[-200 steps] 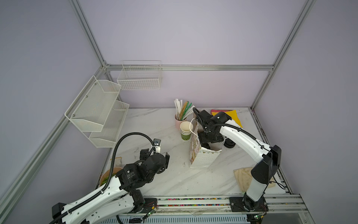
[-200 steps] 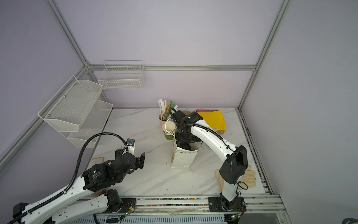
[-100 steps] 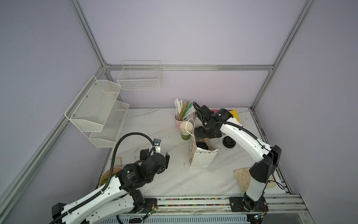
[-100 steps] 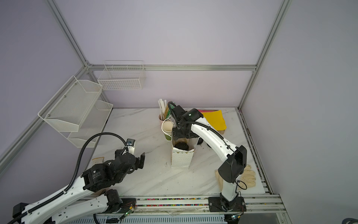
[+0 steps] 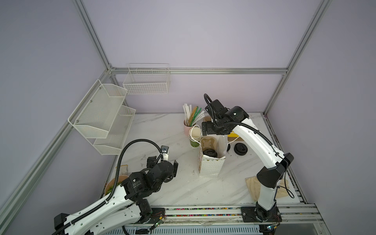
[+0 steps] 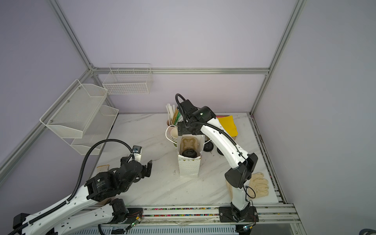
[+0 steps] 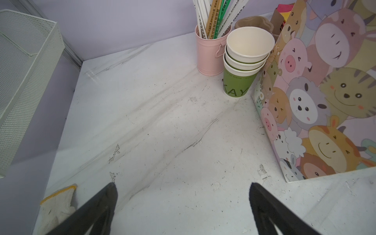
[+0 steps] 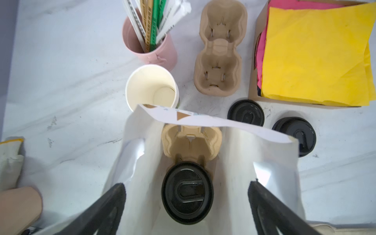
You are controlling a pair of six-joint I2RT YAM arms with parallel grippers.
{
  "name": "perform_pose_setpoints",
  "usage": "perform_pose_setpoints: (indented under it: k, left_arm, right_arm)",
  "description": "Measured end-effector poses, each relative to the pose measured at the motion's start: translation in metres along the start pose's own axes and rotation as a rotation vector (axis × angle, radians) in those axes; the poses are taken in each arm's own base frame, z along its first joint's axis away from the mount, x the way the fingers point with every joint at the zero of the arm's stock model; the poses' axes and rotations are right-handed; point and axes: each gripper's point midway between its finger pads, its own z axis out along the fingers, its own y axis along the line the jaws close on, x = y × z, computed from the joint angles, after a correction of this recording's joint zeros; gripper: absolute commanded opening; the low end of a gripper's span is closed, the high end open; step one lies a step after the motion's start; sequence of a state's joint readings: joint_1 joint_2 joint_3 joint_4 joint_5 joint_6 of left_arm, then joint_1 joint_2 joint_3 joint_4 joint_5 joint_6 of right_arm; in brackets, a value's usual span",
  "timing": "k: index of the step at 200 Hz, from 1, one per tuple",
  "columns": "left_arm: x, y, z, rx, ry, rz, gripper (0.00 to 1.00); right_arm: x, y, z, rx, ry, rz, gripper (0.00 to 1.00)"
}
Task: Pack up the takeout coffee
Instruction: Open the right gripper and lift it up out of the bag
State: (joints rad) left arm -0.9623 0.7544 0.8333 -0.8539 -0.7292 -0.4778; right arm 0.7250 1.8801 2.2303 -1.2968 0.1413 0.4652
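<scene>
Two pincers, both spread wide, both empty, that's the picture. The takeout coffee [image 8: 187, 191] stands upright inside the paper bag [image 5: 210, 168]. It is seated in a well of the cardboard carrier [image 8: 191, 142] at the end of the bag nearer the arms' bases. Only its black lid shows; carrier and bag hide the green wall.

The right pincer [image 8: 186, 185] hangs over the bag's mouth, straight above that lid. In the wrist view one finger shows to each side of the lid, clear of it and touching nothing I can see. The left pincer [image 7: 182, 185] hovers over bare worktop [image 7: 162, 122], well off to the bag's left and nowhere near the cup.

By my reckoning this is a light, thin-walled thing: squeeze hard and the paper buckles, and the smooth plastic lid could slip or pop off. The safest hold looks to be across the lid's rim or just beneath it, gently, coming straight down through the bag's mouth, since the bag's soft sides leave little room. Whether there's liquid inside, I can't tell.
</scene>
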Motion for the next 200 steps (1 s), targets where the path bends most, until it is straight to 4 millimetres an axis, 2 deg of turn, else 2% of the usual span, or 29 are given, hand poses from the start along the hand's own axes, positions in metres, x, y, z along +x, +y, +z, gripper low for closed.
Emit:
perform_pose_setpoints:
  k: [64,137,157,200]
  left_arm:
    - [-0.001,-0.003,-0.001,0.020,-0.004,-0.009,1.00]
    - [-0.011,-0.015,-0.005,0.098,-0.036,-0.025,1.00]
    - [-0.014,-0.018,-0.005,0.114,-0.044,-0.020,1.00]
    - [-0.021,-0.020,0.004,0.112,-0.033,0.015,1.00]
  right_arm:
    - [-0.020,0.008,-0.025,-0.054,-0.080,0.011,0.97]
    - [-0.044,0.012,-0.067,-0.123,-0.207,0.020,0.97]
    - [-0.050,0.008,-0.086,-0.138,-0.266,0.035,0.97]
    - [-0.063,-0.016,-0.143,-0.157,-0.447,0.088,0.97]
